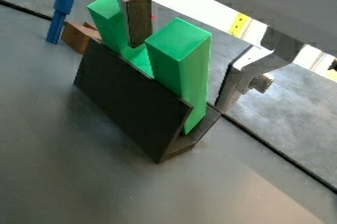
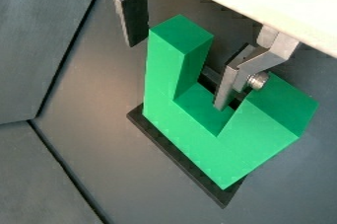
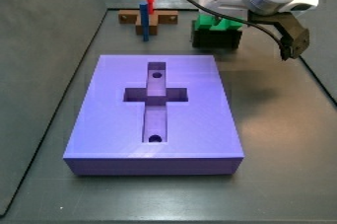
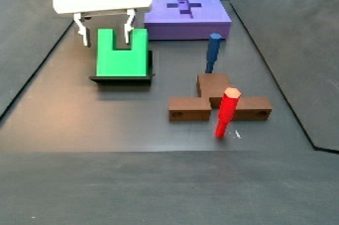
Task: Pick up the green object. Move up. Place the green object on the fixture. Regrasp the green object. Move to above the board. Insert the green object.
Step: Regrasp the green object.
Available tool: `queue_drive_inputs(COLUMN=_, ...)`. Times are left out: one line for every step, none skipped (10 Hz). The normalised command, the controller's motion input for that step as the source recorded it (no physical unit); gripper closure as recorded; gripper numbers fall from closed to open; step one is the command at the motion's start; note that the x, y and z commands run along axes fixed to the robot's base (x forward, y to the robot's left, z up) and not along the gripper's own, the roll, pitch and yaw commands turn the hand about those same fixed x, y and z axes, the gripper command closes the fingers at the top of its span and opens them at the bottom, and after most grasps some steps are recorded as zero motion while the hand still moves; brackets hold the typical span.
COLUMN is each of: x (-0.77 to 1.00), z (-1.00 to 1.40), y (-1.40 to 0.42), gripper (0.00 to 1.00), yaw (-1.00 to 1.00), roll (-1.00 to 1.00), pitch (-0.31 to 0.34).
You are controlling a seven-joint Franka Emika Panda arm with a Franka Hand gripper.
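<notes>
we count one green object (image 2: 218, 119), one fixture (image 1: 132, 105), one board (image 3: 158, 110), one brown block (image 4: 219, 102) with separate red and blue posts beside it. green object sits in fixture, prongs up. gripper (image 2: 191, 40) above it, fingers (image 1: 137, 23) apart, straddling one prong; contact unclear, nothing clamped.

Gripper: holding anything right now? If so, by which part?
Nothing clearly held. The gripper straddles one upright prong of the green object, which sits in the fixture; both fingers stand apart from the prong.
</notes>
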Motion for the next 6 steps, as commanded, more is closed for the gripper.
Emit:
queue_drive_inputs(x=0.00, z=-0.01, y=0.00, gripper=0.00, yaw=0.00, roll=0.00, pitch=0.014)
queue_drive_inputs(x=0.00, z=0.00, y=0.00, gripper=0.00, yaw=0.00, roll=0.00, pitch=0.000)
queue_drive_inputs(x=0.00, z=0.00, y=0.00, gripper=1.00, yaw=0.00, roll=0.00, pitch=0.000)
queue_drive_inputs(x=0.00, z=0.00, y=0.00, gripper=1.00, yaw=0.00, roll=0.00, pitch=0.000)
queue_drive_inputs(x=0.00, z=0.00, y=0.00, gripper=1.00, yaw=0.00, roll=0.00, pitch=0.000)
queue_drive_inputs(x=0.00, z=0.00, y=0.00, gripper=1.00, yaw=0.00, roll=0.00, pitch=0.000)
